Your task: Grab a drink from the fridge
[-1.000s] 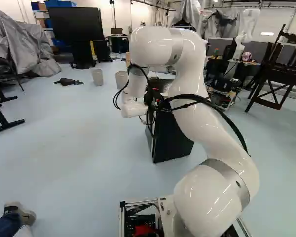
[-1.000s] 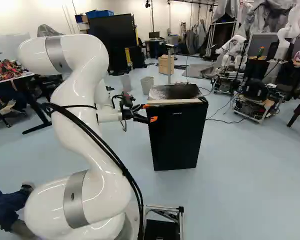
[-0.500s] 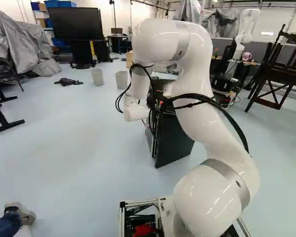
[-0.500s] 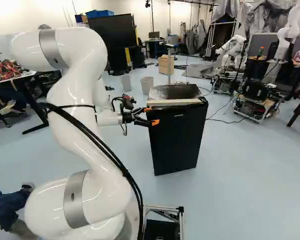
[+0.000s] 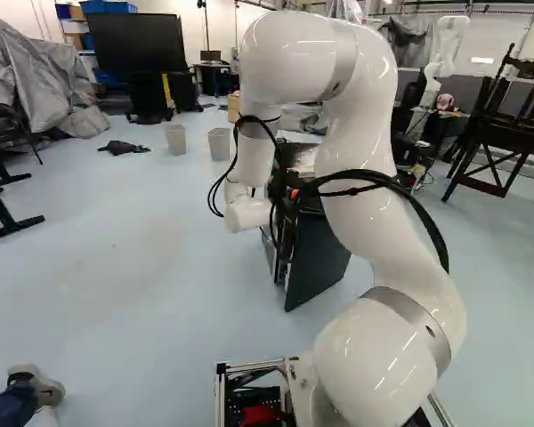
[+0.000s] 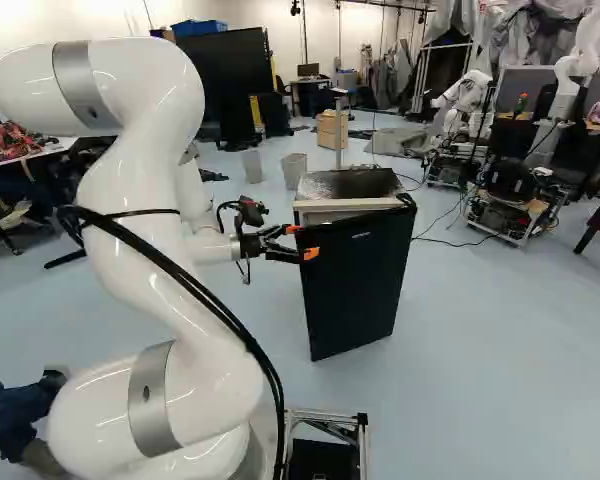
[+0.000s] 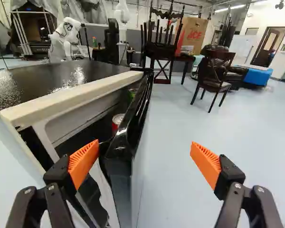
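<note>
The black fridge (image 6: 348, 184) stands ahead, its door (image 6: 355, 290) ajar. At the door's free edge is my gripper (image 6: 302, 242), fingers wide apart. In the wrist view the gripper (image 7: 144, 160) has the door's edge (image 7: 119, 159) between its fingers: one orange pad (image 7: 83, 164) is on the opening's side, close to the door, while the other pad (image 7: 206, 164) stands well away from the outer face. Through the gap a red can (image 7: 117, 120) and something green (image 7: 132, 93) show inside; the rest of the interior is hidden.
Two bins (image 6: 294, 168) stand behind the fridge. Beyond it are wheeled equipment (image 6: 515, 205) and another robot (image 6: 467, 92). Dark wooden chairs (image 7: 214, 76) are past the door's outer side. A person's shoe (image 5: 37, 384) shows near the base.
The fridge door has swung farther out from the body, widening the gap. My arm has drawn back with the gripper at the door's edge. The base has stayed put.
</note>
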Controlling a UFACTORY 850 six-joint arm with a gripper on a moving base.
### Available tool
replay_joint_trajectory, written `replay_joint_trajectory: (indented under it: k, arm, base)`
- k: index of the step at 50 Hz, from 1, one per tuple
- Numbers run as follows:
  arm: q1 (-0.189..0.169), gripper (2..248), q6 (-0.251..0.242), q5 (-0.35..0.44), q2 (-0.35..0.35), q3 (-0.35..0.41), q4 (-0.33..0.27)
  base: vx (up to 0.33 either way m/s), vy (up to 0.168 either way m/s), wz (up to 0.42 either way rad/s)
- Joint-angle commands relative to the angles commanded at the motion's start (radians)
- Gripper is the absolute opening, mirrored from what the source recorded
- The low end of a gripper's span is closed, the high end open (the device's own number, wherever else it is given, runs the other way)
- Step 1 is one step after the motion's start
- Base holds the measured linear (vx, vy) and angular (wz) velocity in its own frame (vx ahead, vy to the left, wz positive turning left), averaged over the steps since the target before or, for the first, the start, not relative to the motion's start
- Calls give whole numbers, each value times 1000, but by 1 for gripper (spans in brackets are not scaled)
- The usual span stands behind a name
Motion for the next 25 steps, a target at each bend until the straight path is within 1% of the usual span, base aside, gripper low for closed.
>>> replay_joint_trajectory:
  k: [8, 25]
  arm:
    - [5, 247, 0, 0, 7, 15, 0]
    - [5, 247, 0, 0, 8, 17, 0]
  base:
    - [0, 0, 0]
    - [0, 0, 0]
